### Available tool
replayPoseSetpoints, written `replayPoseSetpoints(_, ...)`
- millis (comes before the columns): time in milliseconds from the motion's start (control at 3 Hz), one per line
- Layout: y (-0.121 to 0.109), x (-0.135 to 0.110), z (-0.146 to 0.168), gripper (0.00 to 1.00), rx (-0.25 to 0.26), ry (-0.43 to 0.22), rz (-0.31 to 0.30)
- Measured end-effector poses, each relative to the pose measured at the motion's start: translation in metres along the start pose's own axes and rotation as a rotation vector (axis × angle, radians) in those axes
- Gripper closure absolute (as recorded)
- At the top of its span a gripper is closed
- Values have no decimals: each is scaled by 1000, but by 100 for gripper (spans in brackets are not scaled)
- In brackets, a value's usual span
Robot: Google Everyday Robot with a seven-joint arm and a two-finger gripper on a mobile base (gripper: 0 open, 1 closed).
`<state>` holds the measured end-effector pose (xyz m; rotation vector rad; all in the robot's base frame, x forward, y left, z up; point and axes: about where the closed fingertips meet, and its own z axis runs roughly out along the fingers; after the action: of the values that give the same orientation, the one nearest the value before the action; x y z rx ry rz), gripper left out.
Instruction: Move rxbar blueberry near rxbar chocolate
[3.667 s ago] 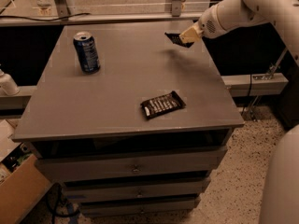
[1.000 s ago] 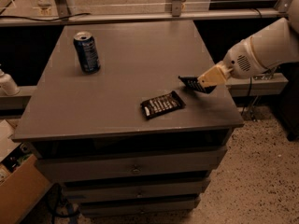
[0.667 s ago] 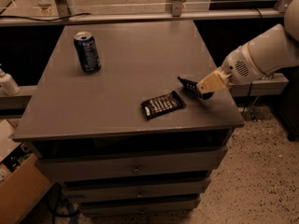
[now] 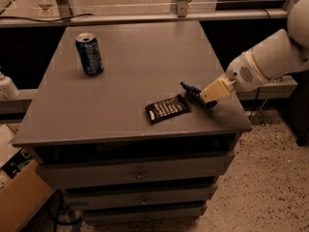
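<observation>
The rxbar chocolate (image 4: 167, 108), a black bar with rows of white lettering, lies flat near the front right of the grey table (image 4: 120, 91). My gripper (image 4: 203, 97) is just to its right, low over the table's right edge. It is opening to let go of the rxbar blueberry (image 4: 189, 88), a small dark bar that sticks out to the left of the fingers. The blueberry bar's tip is a short gap from the chocolate bar's right end. I cannot tell whether it touches the table.
A blue soda can (image 4: 89, 54) stands upright at the table's back left. Drawers sit under the tabletop (image 4: 140, 175). A cardboard box (image 4: 19, 202) is on the floor at the left. A rail and shelf run behind the table.
My gripper has carried the dark bar from the table's back right to the front right. Over the last second it has sunk a little lower and moved left, closer to the black bar.
</observation>
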<state>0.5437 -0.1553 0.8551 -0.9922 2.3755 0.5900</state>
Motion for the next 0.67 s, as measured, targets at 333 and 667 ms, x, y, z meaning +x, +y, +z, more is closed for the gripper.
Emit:
replayPoseSetpoints(333,2,0,0,15,-5,5,0)
replayPoseSetpoints(667,4,0,-1,0,-6,5,-2)
